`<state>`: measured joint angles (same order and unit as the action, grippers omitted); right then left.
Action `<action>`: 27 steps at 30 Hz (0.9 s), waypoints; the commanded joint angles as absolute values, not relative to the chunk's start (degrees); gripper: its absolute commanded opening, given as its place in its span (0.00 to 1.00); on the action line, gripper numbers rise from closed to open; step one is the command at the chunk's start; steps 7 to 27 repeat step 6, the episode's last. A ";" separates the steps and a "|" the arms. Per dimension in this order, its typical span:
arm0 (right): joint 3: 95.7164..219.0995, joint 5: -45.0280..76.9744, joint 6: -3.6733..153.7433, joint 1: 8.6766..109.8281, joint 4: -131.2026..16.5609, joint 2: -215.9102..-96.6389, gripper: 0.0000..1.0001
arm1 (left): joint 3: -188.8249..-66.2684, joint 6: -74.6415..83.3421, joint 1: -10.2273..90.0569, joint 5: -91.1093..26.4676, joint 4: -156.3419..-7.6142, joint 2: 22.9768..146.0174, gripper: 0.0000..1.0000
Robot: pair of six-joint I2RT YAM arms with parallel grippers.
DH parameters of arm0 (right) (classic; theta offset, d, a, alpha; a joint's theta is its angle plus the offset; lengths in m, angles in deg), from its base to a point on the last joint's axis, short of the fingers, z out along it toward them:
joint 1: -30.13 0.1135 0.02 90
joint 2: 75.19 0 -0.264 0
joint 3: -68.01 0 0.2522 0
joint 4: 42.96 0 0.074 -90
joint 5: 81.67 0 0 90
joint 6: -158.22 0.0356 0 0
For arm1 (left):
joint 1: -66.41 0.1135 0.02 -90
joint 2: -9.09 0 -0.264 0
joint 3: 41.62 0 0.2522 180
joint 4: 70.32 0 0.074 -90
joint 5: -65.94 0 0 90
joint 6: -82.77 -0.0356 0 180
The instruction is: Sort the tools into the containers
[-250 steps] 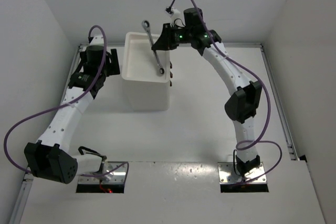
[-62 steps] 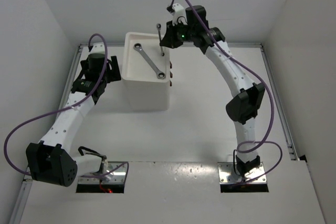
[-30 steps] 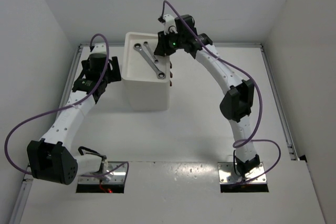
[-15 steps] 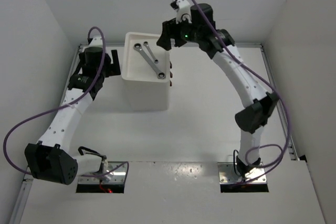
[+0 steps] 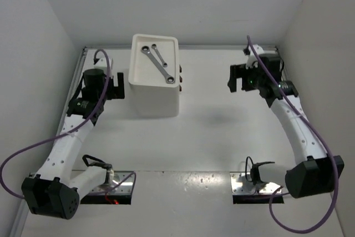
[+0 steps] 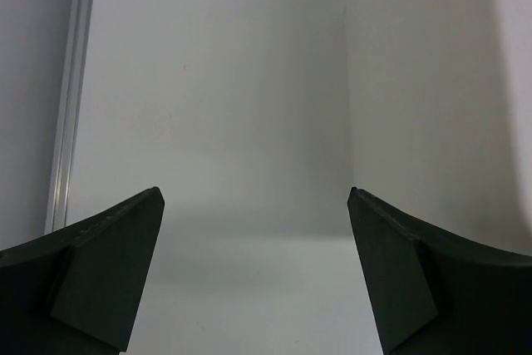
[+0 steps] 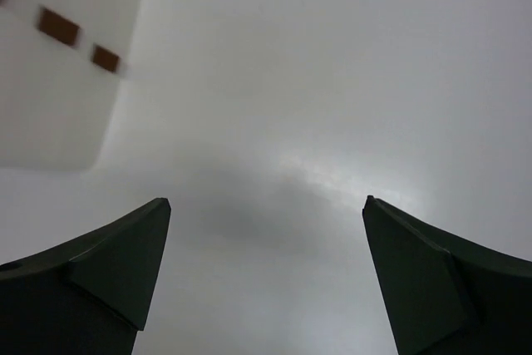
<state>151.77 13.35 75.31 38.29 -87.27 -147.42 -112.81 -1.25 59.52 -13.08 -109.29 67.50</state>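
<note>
Both wrenches now lie in the tray; the right fingers drew away, wide open and empty like the left fingers.

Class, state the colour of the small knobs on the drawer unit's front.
Brown knobs, clearest in the right wrist view, though slightly blurred there.

Two wrenches read as bright polished metal — drawer unit smooth white plastic, knobs dark brown and dull — table smooth white with a soft sheen.
</note>
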 commanded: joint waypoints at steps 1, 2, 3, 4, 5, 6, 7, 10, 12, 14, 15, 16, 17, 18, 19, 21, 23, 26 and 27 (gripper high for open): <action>141.32 10.53 71.48 35.41 -86.08 -141.22 1.00 | -107.95 -3.62 60.44 -11.67 -108.96 65.35 1.00; 139.01 10.53 71.47 34.88 -85.56 -140.42 1.00 | -105.59 -5.19 60.44 -11.06 -107.91 63.95 1.00; 134.99 10.53 71.47 34.09 -85.55 -139.80 1.00 | -104.78 -5.90 60.44 -11.05 -107.90 63.93 1.00; 133.47 11.23 71.47 34.08 -85.03 -139.79 1.00 | -104.77 -6.61 60.44 -11.05 -107.90 63.93 1.00; 132.06 11.23 71.47 33.47 -85.03 -139.27 1.00 | -104.08 -7.75 60.44 -11.05 -107.90 63.93 1.00; 130.31 12.02 72.17 33.47 -85.03 -139.27 1.00 | -104.07 -8.54 60.44 -11.05 -107.90 63.93 1.00; 130.31 12.02 72.17 33.47 -85.03 -139.27 1.00 | -104.07 -8.54 60.44 -11.05 -107.90 63.93 1.00; 130.31 12.02 72.17 33.47 -85.03 -139.27 1.00 | -104.07 -8.54 60.44 -11.05 -107.90 63.93 1.00; 130.31 12.02 72.17 33.47 -85.03 -139.27 1.00 | -104.07 -8.54 60.44 -11.05 -107.90 63.93 1.00; 130.31 12.02 72.17 33.47 -85.03 -139.27 1.00 | -104.07 -8.54 60.44 -11.05 -107.90 63.93 1.00; 130.31 12.02 72.17 33.47 -85.03 -139.27 1.00 | -104.07 -8.54 60.44 -11.05 -107.90 63.93 1.00; 130.31 12.02 72.17 33.47 -85.03 -139.27 1.00 | -104.07 -8.54 60.44 -11.05 -107.90 63.93 1.00; 130.31 12.02 72.17 33.47 -85.03 -139.27 1.00 | -104.07 -8.54 60.44 -11.05 -107.90 63.93 1.00; 130.31 12.02 72.17 33.47 -85.03 -139.27 1.00 | -104.07 -8.54 60.44 -11.05 -107.90 63.93 1.00; 130.31 12.02 72.17 33.47 -85.03 -139.27 1.00 | -104.07 -8.54 60.44 -11.05 -107.90 63.93 1.00; 130.31 12.02 72.17 33.47 -85.03 -139.27 1.00 | -104.07 -8.54 60.44 -11.05 -107.90 63.93 1.00; 130.31 12.02 72.17 33.47 -85.03 -139.27 1.00 | -104.07 -8.54 60.44 -11.05 -107.90 63.93 1.00; 130.31 12.02 72.17 33.47 -85.03 -139.27 1.00 | -104.07 -8.54 60.44 -11.05 -107.90 63.93 1.00; 130.31 12.02 72.17 33.47 -85.03 -139.27 1.00 | -104.07 -8.54 60.44 -11.05 -107.90 63.93 1.00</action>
